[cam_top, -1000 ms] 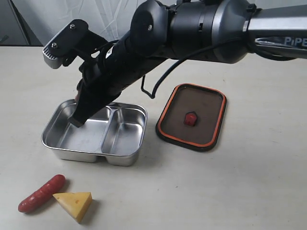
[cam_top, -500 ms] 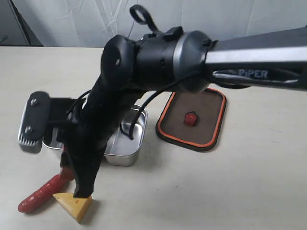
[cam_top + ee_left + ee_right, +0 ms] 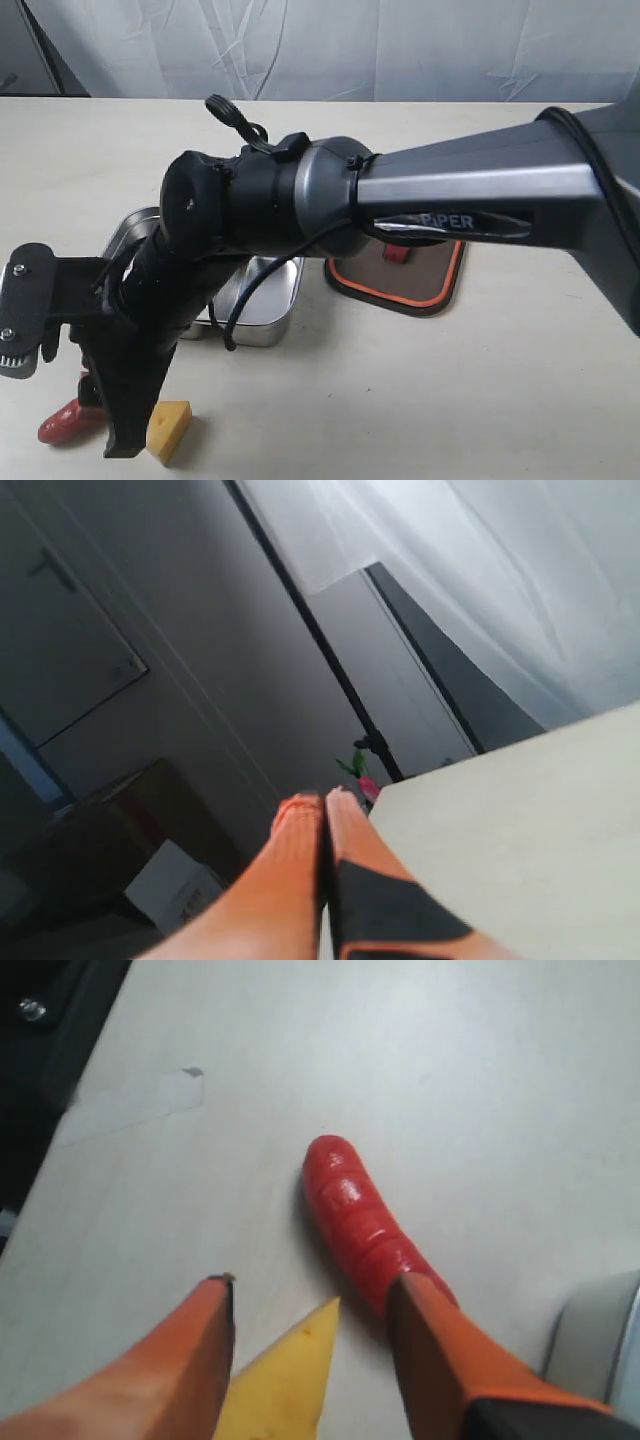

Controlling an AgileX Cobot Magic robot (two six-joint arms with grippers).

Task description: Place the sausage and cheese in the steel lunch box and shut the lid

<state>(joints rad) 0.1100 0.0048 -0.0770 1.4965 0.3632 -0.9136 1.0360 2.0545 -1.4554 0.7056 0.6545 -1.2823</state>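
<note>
A: The left gripper (image 3: 325, 802) has its jaws pressed together on nothing. Where's the food?
B: Near left. The sausage (image 3: 62, 424) lies there with the cheese (image 3: 172, 430) just right of it, and the right gripper (image 3: 312, 1288) is spread above both. The steel lunch box (image 3: 280, 310) and the lid (image 3: 430, 287) lie farther right.
A: How should it grip?
B: The sausage looks light, glossy and probably slippery, so pinch across its middle.

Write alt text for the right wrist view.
The open right hand hangs over the pale table, the tip of a yellow-orange toy cheese wedge showing between its orange fingers. A dark-red toy sausage lies alongside, one end hidden behind a finger; a shiny steel lunch box edges into view.
</note>
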